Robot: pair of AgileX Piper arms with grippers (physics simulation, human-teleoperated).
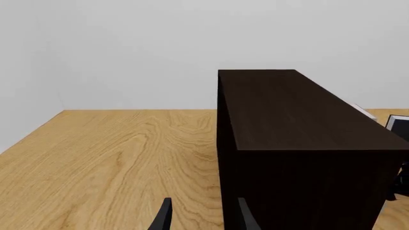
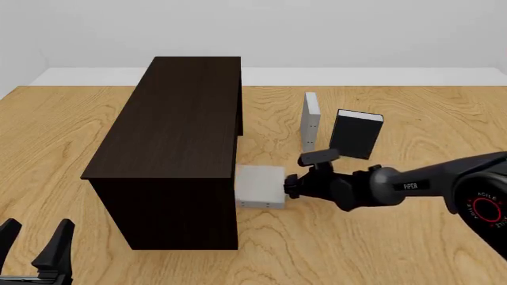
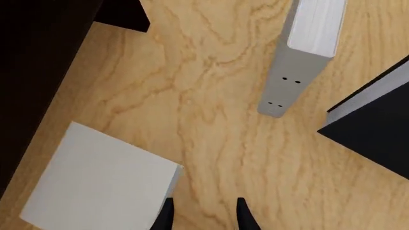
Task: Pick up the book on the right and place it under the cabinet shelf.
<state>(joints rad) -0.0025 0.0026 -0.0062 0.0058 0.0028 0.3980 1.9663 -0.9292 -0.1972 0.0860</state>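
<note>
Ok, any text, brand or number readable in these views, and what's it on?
"PIPER": white letters on the right arm, front view.
Red ring logo on the right arm's base joint: lettering around it too small to read.
Grey book's spine: only dark dots, no words.
Black book, flat book, cabinet: no text.

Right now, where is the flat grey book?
In the front view, the grey book lies flat at the cabinet's right side, partly under it, with the right gripper at its right edge.
</note>
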